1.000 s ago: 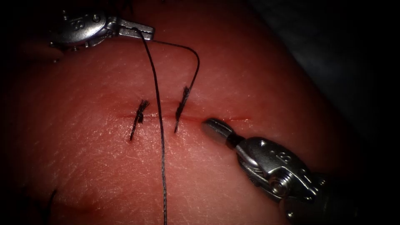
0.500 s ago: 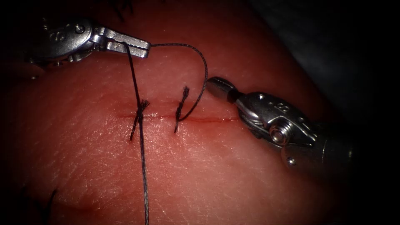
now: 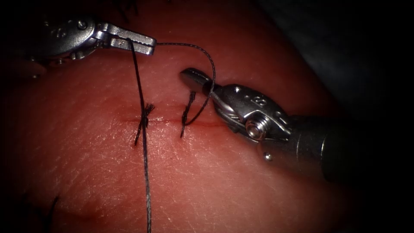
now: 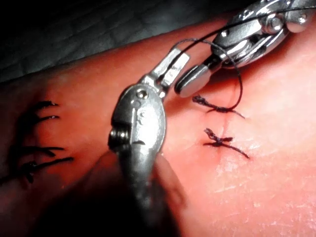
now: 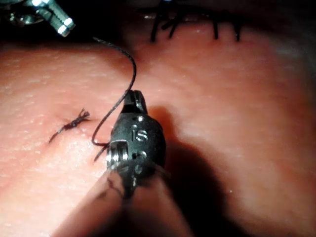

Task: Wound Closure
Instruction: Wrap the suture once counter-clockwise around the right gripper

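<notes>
Moved since earlier: your right arm's steel needle driver (image 3: pixel 196 79), up across the cut to the arc of dark braided thread (image 3: pixel 142 129), jaws together, holding nothing. Your left steel needle driver (image 3: pixel 131 41) clamps that thread above the pink tissue (image 3: pixel 267 56), likely tensioning the right-hand stitch (image 3: pixel 186 113). Needle: unseen.

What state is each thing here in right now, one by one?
left tool: fingers shut on the thread.
right tool: fingers shut, holding nothing, reaching through the thread's loop.
thread: loops from the right stitch to the left tool.
cut: held by two stitches.
tissue: lying flat.
</notes>
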`<state>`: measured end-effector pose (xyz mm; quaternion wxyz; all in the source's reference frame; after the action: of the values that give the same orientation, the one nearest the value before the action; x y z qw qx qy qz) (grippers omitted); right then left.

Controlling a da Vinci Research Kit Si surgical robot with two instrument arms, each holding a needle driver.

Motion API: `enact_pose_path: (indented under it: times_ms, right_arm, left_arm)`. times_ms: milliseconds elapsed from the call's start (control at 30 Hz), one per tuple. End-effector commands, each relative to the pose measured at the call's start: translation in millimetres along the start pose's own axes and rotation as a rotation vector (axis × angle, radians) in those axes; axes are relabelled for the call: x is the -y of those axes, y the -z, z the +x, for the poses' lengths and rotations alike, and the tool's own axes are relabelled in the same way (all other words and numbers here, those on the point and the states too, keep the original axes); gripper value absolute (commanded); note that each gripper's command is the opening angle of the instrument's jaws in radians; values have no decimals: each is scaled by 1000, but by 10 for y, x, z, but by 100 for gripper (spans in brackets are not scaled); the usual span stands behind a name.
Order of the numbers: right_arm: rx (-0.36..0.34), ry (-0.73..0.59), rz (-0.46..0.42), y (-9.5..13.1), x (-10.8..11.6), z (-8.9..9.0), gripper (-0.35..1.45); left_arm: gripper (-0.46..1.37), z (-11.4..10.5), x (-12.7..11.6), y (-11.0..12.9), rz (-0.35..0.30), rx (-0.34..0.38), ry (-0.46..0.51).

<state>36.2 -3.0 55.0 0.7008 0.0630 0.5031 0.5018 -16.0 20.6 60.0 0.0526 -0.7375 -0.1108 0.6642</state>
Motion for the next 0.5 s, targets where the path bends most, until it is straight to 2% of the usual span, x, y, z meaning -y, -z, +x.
enact_pose_path:
  times_ms: [33,200,500]
  right_arm:
    - [0,2,9,-1,1,0,-35]
    - [-15,10,44,-2,3,-2,-35]
    - [-86,6,132,7,7,-11,-35]
  left_arm:
    - [-35,-3,0,-2,-2,2,2]
    - [-35,-19,-2,-8,-4,5,10]
    - [-35,-50,4,3,-13,10,31]
